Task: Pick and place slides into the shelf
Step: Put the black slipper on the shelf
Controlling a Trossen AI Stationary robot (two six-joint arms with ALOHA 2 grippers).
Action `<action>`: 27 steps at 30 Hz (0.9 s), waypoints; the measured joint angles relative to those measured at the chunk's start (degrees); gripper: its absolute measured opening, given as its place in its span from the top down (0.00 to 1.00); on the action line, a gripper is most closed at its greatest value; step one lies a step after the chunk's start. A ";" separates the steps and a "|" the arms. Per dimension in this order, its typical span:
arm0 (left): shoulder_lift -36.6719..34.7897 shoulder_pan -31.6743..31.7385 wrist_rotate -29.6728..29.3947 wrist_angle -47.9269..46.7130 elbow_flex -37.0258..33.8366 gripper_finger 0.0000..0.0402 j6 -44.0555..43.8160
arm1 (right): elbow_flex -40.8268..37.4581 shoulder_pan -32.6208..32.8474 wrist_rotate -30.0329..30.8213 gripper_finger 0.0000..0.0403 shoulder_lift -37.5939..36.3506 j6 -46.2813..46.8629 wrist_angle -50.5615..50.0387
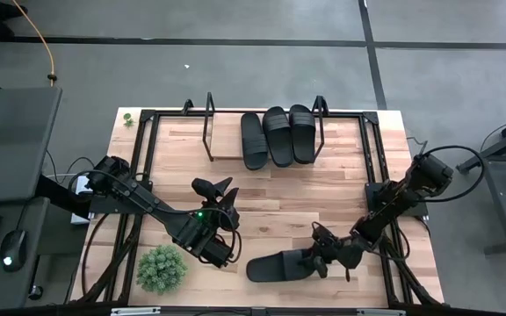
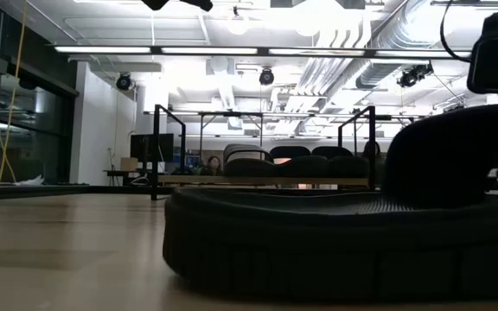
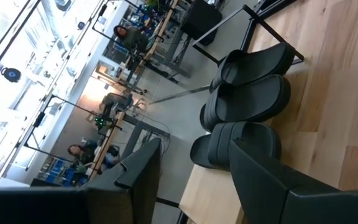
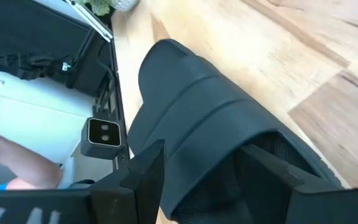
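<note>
Closest to the low camera lies the fourth slide (image 2: 335,242), flat near the table's front edge. The right gripper (image 1: 321,255) is down at its strap, fingers (image 4: 143,171) spread on either side of the ribbed band; I cannot tell whether they press it. The left gripper (image 1: 224,201) hangs mid-table, parted and empty, pointed toward the shelf (image 1: 222,145), where three slides (image 1: 278,136) sit side by side at its right end. Bare board remains to their left. A potted plant (image 1: 162,269) stands at the front left. No readable writing anywhere.
</note>
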 joint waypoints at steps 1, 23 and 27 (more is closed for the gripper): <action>0.00 0.00 0.01 0.09 -0.01 0.57 0.00 | 0.00 -0.18 -0.10 0.56 0.00 -0.39 0.04; 0.00 0.01 0.69 0.23 -0.02 0.57 0.02 | 2.39 -1.28 -3.25 0.56 2.63 0.27 -2.40; 0.00 0.00 0.69 0.33 -0.02 0.57 0.00 | 4.69 -3.11 -8.01 0.56 3.77 -2.54 -2.49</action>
